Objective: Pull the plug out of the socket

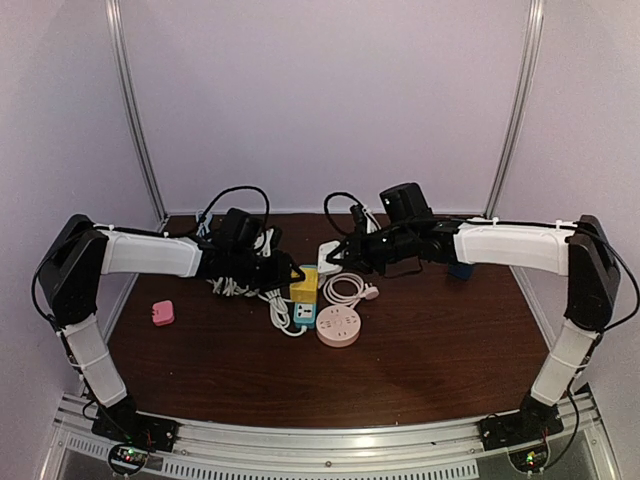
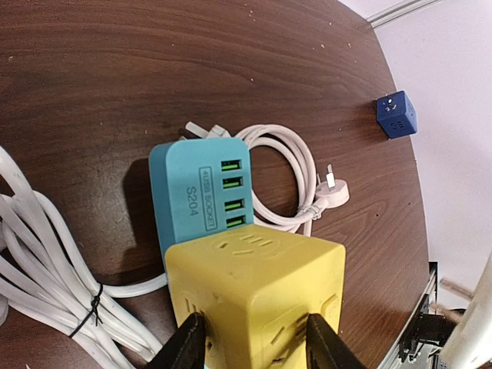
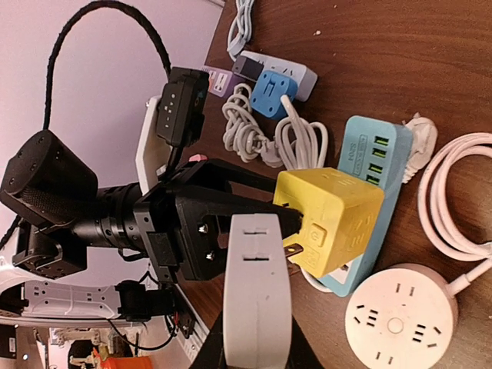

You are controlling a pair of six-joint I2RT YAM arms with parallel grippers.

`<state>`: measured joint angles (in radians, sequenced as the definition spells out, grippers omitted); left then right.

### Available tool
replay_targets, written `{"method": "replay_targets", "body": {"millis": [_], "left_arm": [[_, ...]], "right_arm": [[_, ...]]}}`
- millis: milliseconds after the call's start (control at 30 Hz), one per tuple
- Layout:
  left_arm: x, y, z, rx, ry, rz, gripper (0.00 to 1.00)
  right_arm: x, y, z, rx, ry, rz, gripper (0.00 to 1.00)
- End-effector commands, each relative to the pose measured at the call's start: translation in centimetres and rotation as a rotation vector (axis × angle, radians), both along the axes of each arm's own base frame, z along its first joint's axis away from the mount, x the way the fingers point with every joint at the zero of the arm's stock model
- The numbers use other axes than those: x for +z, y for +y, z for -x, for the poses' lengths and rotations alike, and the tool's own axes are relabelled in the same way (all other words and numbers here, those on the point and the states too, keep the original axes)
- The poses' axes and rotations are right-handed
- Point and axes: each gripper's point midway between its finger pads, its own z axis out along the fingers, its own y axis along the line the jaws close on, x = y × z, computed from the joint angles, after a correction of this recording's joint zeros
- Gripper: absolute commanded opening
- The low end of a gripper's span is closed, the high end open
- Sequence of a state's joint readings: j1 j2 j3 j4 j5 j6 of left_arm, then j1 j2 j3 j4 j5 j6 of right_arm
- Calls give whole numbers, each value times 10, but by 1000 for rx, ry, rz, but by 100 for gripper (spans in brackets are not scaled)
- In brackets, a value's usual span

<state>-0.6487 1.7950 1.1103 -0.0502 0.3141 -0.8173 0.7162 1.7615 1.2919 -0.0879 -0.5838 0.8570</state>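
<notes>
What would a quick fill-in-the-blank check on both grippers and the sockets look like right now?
1. The cube socket clamped in the left gripper is ____ in colour.
2. The right gripper is shut on a ____ plug.
3. The blue strip next to the cube socket shows ____ green ports in a row.

Missing words: yellow; white; four.

A white plug [image 3: 257, 292], gripped in the right end effector [image 3: 256, 342], shows bare prongs at the face of a yellow cube [image 3: 334, 215]. The left end effector [image 3: 281, 203] clamps the cube above a teal strip [image 3: 375, 150] on the bench [image 3: 430, 84].
</notes>
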Motion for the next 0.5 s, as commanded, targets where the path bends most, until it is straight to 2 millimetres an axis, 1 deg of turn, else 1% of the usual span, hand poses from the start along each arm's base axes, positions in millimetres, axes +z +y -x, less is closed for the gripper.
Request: {"method": "replay_targets", "body": {"millis": [0,33,67,133,300,367,467], "left_arm": [[-47,25,16,15,106,-171,45],[-44,24,15,14,100,-166,45],[-41,23,14,12,93,-161,45],[-34,21,12,7,77,-152,45],[-19,15,9,-17,52,-132,46],[-16,14,9,-25,47,-128,46],[-12,14,10,-33,40,-126,46]], "right_arm": [[-2,-57,-11,-118,-70,242,12],[-9,-71,-11,-145,-73,314,12],[-22,-91,-11,-174,-61,410,12],[-41,-125,-9,-219,-38,561,12],[-70,-200,-1,-327,-17,873,13],[-81,-226,3,-359,5,976,13],[-95,-254,9,-377,32,1082,14]]}}
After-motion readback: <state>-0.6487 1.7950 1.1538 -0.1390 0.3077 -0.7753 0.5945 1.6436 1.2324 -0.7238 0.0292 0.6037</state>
